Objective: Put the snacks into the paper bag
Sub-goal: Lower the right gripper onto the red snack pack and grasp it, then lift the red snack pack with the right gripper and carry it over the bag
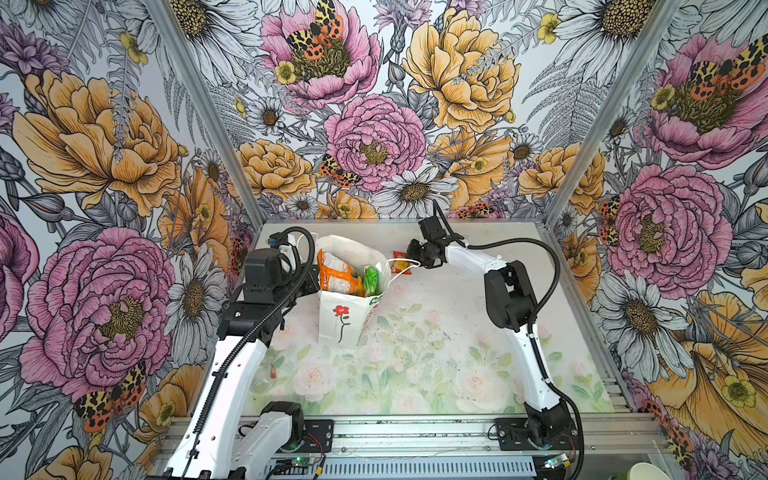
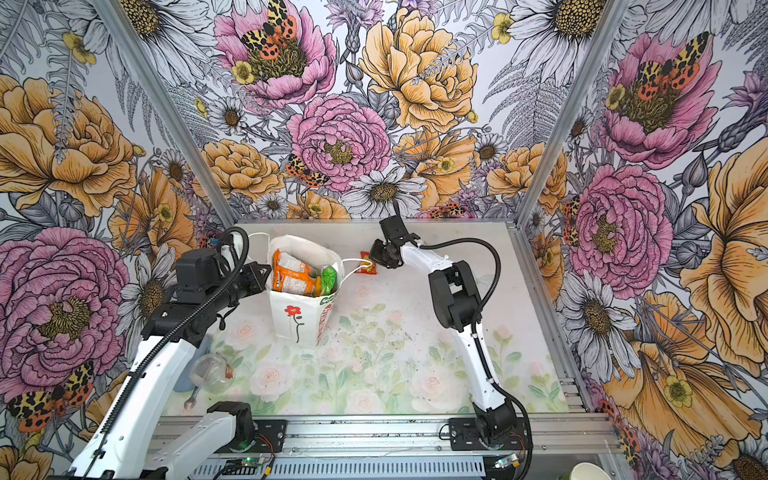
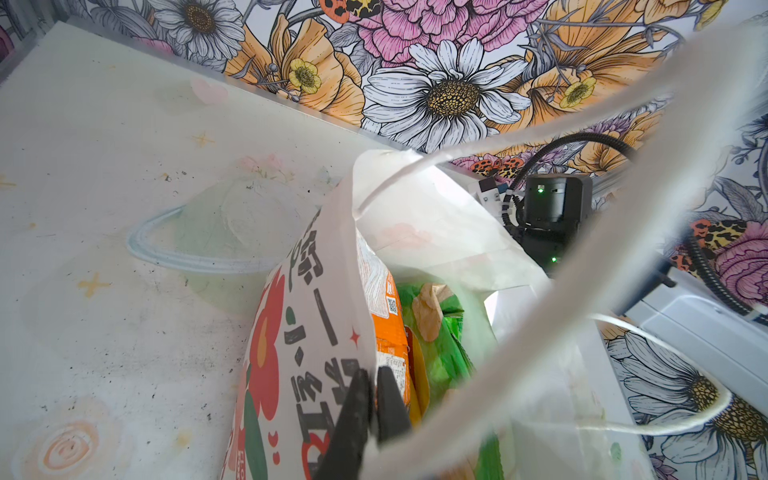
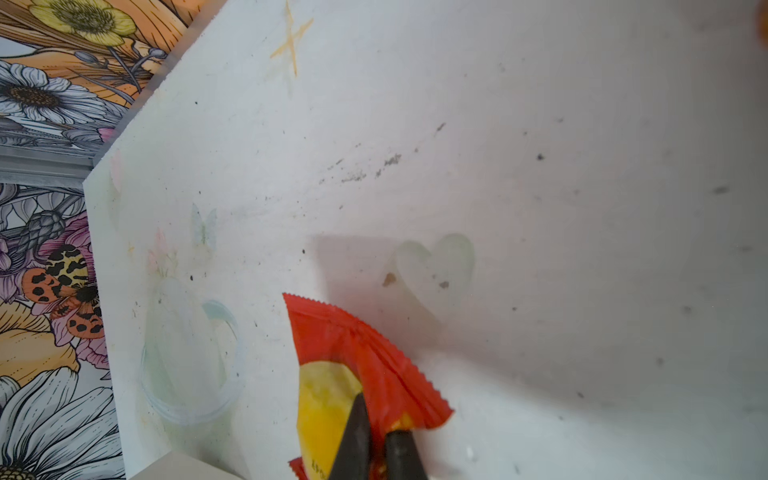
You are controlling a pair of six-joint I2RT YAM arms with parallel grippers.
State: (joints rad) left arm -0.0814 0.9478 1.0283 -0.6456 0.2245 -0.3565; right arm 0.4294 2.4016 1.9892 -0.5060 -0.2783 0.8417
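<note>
Clenching left pincer point(image 3: 372, 376) grips paper bag point(image 1: 332, 328) holding snacks point(image 1: 338, 279); right pincer point(image 4: 376, 419) clenches red packet point(image 4: 361, 345).

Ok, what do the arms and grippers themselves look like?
The left arm and right arm match: white link shells, black joint housings, black ribbed cable hose alongside. The left gripper and right gripper have slim black tapered fingers.

The paper bag point(image 1: 338, 320) shows green capitals starting "GOO" atop its side panel in both top views; the rest is cut off. The left wrist view shows bold stylised characters on the opposite side panel, unreadable. An orange packet point(image 3: 390, 337) carries a QR code point(image 3: 392, 305). The red packet point(image 4: 374, 361) has tiny, blurred print.
</note>
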